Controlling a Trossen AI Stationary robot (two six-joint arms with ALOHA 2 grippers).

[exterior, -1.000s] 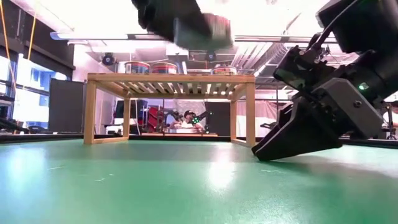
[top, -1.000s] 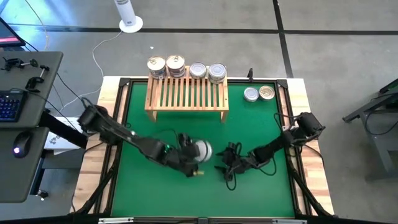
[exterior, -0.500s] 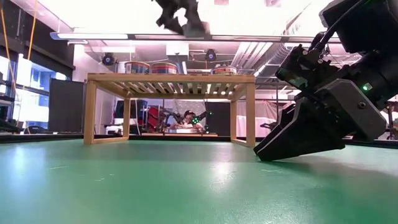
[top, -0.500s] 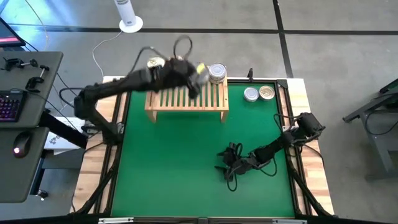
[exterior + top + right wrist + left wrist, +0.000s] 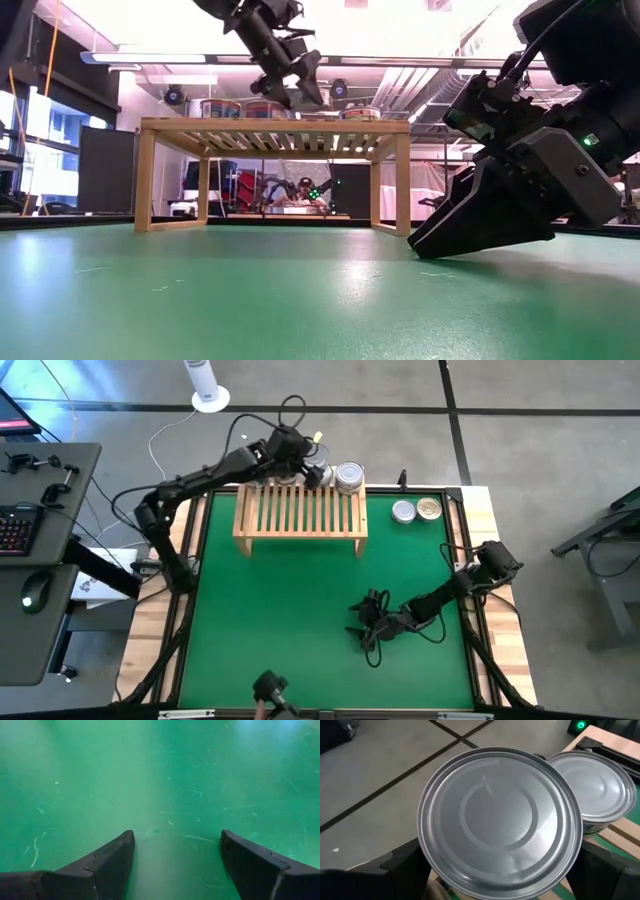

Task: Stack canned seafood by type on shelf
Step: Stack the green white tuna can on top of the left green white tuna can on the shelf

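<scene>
Gripping a silver tin point(image 5: 500, 822) lid-up over the shelf point(image 5: 300, 515), left hand point(image 5: 305, 465), right hand point(image 5: 172, 865) spread empty.

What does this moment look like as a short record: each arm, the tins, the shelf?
left gripper: over the back edge of the shelf, jaws wide around a silver tin
right gripper: open, empty, low over the green mat
tins on shelf: stack beside the left gripper; others hidden by the arm
tins off shelf: two tins on the mat's far right corner
</scene>
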